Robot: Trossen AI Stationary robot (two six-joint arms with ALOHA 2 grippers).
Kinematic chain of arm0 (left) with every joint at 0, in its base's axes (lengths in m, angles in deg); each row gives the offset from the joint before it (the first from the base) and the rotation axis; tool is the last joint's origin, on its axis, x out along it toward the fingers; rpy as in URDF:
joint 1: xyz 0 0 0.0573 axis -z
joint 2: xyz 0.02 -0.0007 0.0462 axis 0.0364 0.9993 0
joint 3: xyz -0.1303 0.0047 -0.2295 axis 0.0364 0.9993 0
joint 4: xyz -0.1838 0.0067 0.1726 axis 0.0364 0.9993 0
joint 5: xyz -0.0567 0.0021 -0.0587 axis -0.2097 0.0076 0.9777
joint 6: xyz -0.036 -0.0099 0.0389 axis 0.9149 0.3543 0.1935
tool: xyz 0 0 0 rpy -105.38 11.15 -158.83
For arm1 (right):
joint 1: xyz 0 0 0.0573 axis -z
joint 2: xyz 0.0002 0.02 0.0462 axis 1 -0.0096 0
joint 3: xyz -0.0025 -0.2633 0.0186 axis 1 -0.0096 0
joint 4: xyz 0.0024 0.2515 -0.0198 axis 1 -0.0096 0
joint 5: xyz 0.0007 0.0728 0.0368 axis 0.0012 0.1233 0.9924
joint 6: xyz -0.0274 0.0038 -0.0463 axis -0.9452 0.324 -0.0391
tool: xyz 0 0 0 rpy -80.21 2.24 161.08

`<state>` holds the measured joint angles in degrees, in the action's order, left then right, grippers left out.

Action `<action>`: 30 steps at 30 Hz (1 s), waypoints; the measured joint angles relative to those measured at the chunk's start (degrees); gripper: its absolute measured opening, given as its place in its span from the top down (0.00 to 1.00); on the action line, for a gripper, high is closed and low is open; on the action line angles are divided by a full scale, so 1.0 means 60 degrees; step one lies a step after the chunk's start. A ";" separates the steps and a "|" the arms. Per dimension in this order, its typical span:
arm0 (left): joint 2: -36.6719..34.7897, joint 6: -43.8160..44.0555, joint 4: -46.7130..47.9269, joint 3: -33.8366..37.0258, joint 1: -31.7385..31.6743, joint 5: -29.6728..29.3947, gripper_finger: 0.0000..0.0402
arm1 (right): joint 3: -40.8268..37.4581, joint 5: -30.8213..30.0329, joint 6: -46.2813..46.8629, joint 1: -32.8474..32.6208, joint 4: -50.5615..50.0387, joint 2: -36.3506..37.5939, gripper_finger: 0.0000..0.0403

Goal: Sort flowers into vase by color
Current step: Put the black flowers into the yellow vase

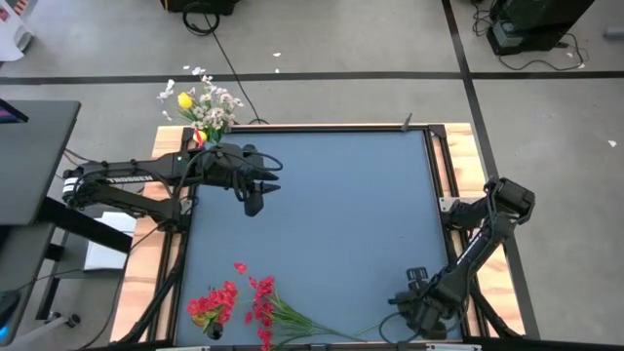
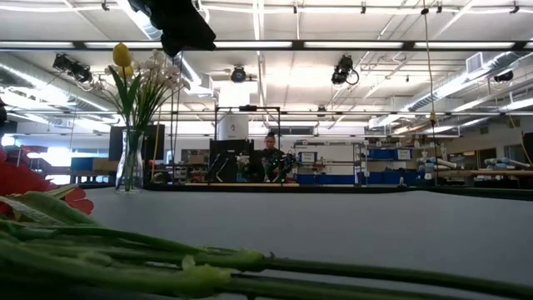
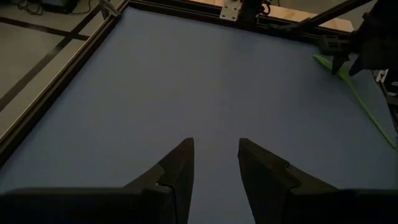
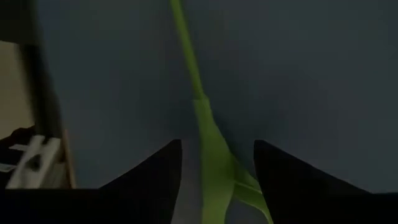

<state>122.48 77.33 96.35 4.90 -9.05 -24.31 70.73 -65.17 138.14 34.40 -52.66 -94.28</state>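
A clear vase point(image 2: 129, 162) stands at the table's far left corner and holds white blossom sprays point(image 1: 216, 97) and a yellow bud point(image 1: 184, 99). Red blossom sprigs point(image 1: 232, 297) lie flat near the near edge, and their green stems point(image 1: 322, 327) run toward the right. My right gripper point(image 1: 405, 310) is low over the stem ends. It is open, with one green stem point(image 4: 189, 62) running between its fingers point(image 4: 158, 174), untouched. My left gripper point(image 1: 253, 203) hovers open point(image 3: 216, 155) over bare blue table, just near of the vase. A dark bud shows by the left red blossoms.
A raised wooden and metal frame point(image 1: 439, 166) borders the blue mat point(image 1: 341, 214). A dark monitor point(image 1: 29, 156) stands off the left side. Bare mat fills the table's middle and far right. A person point(image 2: 269, 154) sits far back in the room.
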 joint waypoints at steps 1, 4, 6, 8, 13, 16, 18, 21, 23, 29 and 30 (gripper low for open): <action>0.0000 0.0000 0.0000 0.0000 0.0001 0.0002 0.68 | -0.0213 0.0158 0.0201 -0.0010 0.0217 0.0000 0.49; 0.0000 0.0000 0.0021 0.0000 0.0000 0.0004 0.68 | -0.0560 0.0494 0.0469 0.0083 0.0530 0.0062 0.54; 0.0000 -0.0004 0.0056 -0.0001 0.0000 0.0004 0.68 | -0.0638 0.0612 0.0445 0.0239 0.0521 0.0058 0.58; 0.0000 -0.0045 0.0116 -0.0004 0.0000 0.0004 0.68 | -0.0621 0.0724 0.0329 0.0433 0.0493 0.0051 0.64; 0.0000 -0.0192 0.0132 -0.0004 0.0003 0.0004 0.68 | -0.0395 0.1483 0.0771 0.1039 0.0440 -0.0019 0.86; 0.0000 -0.0197 0.0136 -0.0004 0.0002 0.0007 0.68 | -0.0097 0.2538 0.1199 0.1642 0.1210 0.0033 0.97; 0.0000 -0.0197 0.0135 -0.0004 0.0000 0.0007 0.68 | 0.0129 0.2934 0.1684 0.2091 0.1803 0.0098 0.96; 0.0000 -0.0297 0.0138 -0.0004 0.0000 0.0007 0.68 | 0.0649 0.3140 0.2842 0.2903 0.2164 0.0297 0.92; 0.0000 -0.0648 0.0143 -0.0004 0.0000 0.0009 0.68 | 0.1032 0.3111 0.3291 0.3542 0.2260 0.0465 0.92; 0.0000 -0.2383 0.0138 -0.0004 0.0011 0.0026 0.68 | 0.2193 0.3159 0.4864 0.5455 0.2479 0.1086 0.98; 0.0000 -0.2609 0.0131 -0.0004 0.0011 0.0022 0.68 | 0.2336 0.3194 0.5318 0.5770 0.2537 0.1184 0.98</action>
<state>122.48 61.67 97.14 4.88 -8.98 -24.17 84.74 -46.00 170.05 69.02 -37.44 -87.17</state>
